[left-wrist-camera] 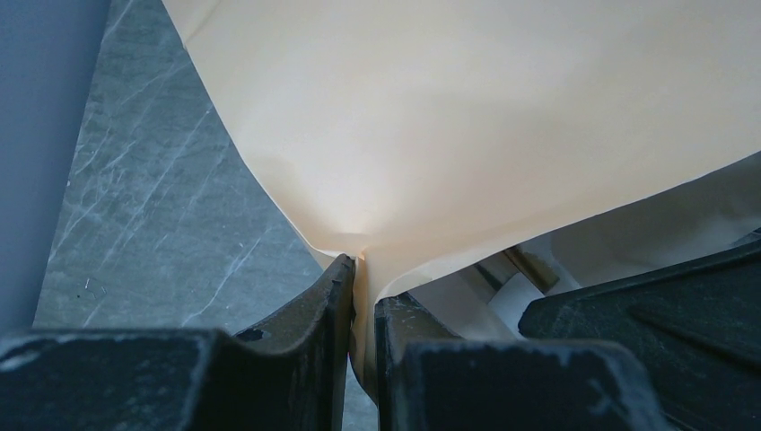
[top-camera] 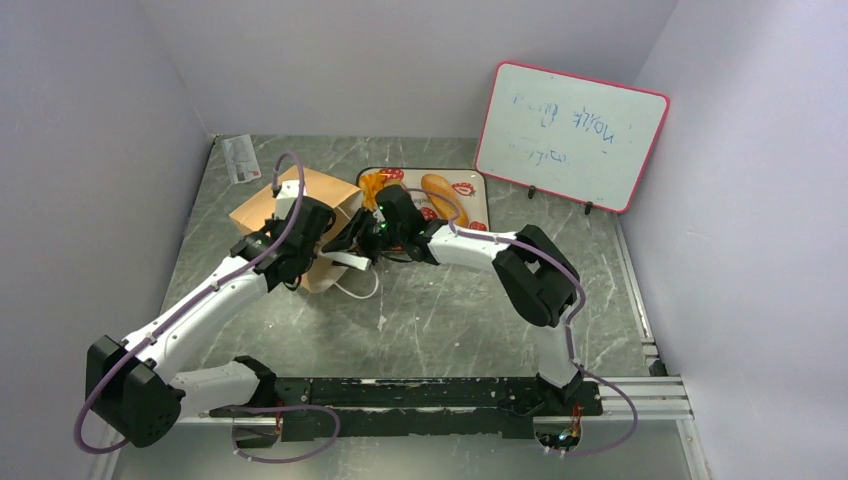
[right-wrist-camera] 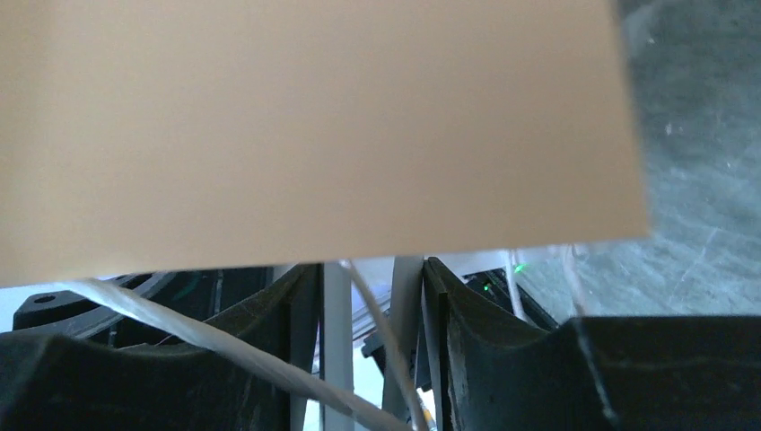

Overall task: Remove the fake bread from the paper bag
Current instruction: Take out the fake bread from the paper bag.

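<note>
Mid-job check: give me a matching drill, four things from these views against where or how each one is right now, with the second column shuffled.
Things
1. left gripper
2. fake bread loaf
3. whiteboard
4. paper bag

Places or states
A. propped up at the back right
B. lying on the printed tray
C. shut on a tan paper edge
D. lying just left of the tray

Pairs: 1-C, 2-B, 3-A, 4-D
</note>
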